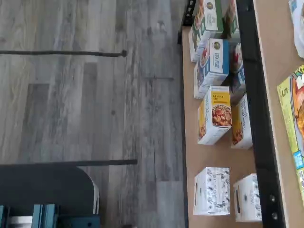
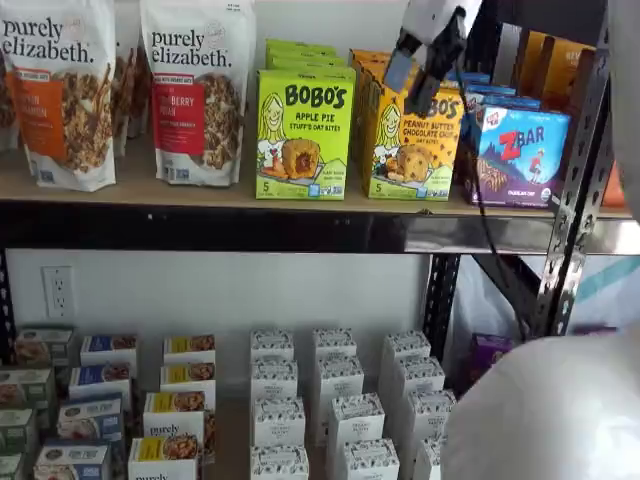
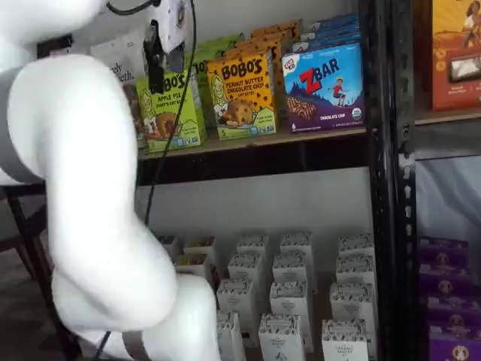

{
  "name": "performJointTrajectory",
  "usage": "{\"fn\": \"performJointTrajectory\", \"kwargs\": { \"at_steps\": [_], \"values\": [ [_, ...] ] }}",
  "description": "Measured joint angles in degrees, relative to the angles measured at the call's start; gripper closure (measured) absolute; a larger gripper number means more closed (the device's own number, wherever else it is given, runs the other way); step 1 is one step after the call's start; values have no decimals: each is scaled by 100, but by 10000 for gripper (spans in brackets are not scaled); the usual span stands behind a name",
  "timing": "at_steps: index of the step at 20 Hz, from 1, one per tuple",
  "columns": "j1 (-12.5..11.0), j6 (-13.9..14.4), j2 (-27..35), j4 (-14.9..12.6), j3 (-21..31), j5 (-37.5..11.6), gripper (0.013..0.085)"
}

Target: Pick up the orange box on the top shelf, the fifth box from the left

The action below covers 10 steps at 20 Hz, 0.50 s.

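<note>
The orange box [image 2: 410, 140] [image 3: 242, 94], a yellow-orange BOBO'S carton, stands upright on the top shelf [image 2: 200, 188] [image 3: 316, 137] between a green box and a blue one. My gripper [image 2: 408, 90] hangs from the upper edge in a shelf view, its white body above and its two black fingers in front of the orange box's upper face. A gap shows between the fingers and nothing is in it, so it is open. Both fingers of the gripper [image 3: 158, 75] show in the other shelf view, in front of the green box. The wrist view shows the shelf's black front rail [image 1: 256, 118] and no fingers.
Next to the orange box stand the lime-green Apple Pie box [image 2: 303, 135] and the ZBar box [image 2: 520, 155]. Granola bags [image 2: 195, 90] fill the shelf's left. Small white boxes [image 2: 330, 400] crowd the lower shelf. A perforated upright [image 2: 570, 200] stands at the right. My white arm [image 3: 90, 188] blocks much of one view.
</note>
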Motion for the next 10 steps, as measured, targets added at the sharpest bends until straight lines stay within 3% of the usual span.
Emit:
{"fn": "performJointTrajectory", "kwargs": {
  "at_steps": [10],
  "values": [
    [31,-20,-56,78,256,-335,130]
  ]
}}
